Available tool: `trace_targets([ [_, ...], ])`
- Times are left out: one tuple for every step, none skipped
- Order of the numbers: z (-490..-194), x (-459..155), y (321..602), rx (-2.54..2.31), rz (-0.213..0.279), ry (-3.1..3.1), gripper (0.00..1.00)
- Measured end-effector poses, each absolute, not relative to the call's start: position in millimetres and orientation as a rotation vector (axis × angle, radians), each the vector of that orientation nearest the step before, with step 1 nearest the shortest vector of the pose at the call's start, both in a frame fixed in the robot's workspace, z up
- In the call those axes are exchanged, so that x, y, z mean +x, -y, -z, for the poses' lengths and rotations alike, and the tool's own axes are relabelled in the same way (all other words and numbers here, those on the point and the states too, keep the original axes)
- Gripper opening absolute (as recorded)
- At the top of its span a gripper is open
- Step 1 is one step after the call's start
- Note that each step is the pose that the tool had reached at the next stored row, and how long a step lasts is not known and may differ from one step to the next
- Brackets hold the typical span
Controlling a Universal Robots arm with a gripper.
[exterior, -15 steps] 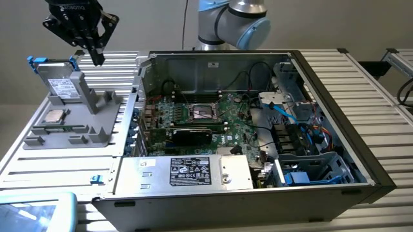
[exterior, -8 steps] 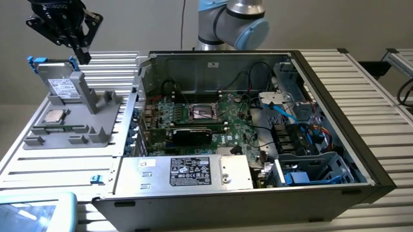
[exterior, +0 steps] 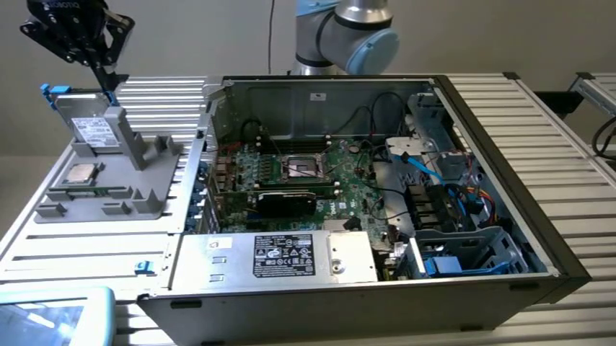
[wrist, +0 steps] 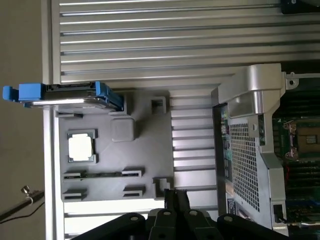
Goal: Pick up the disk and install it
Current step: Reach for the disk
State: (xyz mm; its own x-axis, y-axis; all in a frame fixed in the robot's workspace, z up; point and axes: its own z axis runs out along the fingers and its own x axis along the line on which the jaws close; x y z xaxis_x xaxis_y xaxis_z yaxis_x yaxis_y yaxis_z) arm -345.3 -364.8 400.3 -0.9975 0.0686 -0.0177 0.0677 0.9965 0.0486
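The disk point(exterior: 91, 124) is a silver-grey drive with a white label in a blue carrier. It stands on edge in a slot at the far end of a grey holder point(exterior: 144, 169), at the exterior view's left. In the wrist view the disk point(wrist: 70, 95) shows edge-on, with the holder point(wrist: 145, 165) spread below it. My black gripper point(exterior: 106, 78) hangs above the holder, shut, with nothing between its fingers. In the wrist view the gripper point(wrist: 175, 196) has both fingers pressed together, well apart from the disk.
A square silver CPU chip point(exterior: 81, 173) lies on the holder. An open computer case point(exterior: 481, 144) fills the middle, with a motherboard point(exterior: 308, 173), a silver power supply point(exterior: 288, 256) and a blue-trimmed drive cage point(exterior: 467, 252). All stand on a slatted aluminium table point(exterior: 568, 166).
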Motion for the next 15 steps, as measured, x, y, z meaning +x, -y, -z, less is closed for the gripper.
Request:
trace_targets([
  [-400,-348,363,0.106,-0.075,-3.120,0.11],
  [-400,-351,360,0.106,-0.075,-3.120,0.11],
  [-400,-354,358,0.106,-0.075,-3.120,0.11],
  [-400,-357,356,0.106,-0.075,-3.120,0.11],
  [-400,-360,354,0.105,-0.075,-3.120,0.11],
  [-400,-363,352,0.105,-0.075,-3.120,0.11],
  [-400,-365,350,0.104,-0.075,-3.120,0.11],
  [-400,-367,349,0.104,-0.075,-3.120,0.11],
  [-400,-369,347,0.103,-0.075,-3.120,0.11],
  [-400,-371,346,0.103,-0.075,-3.121,0.11],
  [-400,-373,345,0.103,-0.075,-3.121,0.11],
  [-400,-375,343,0.103,-0.075,-3.121,0.11],
  [-400,-377,342,0.102,-0.075,-3.122,0.11],
  [-400,-379,341,0.102,-0.075,-3.122,0.11],
  [-400,-382,340,0.102,-0.075,-3.122,0.11],
])
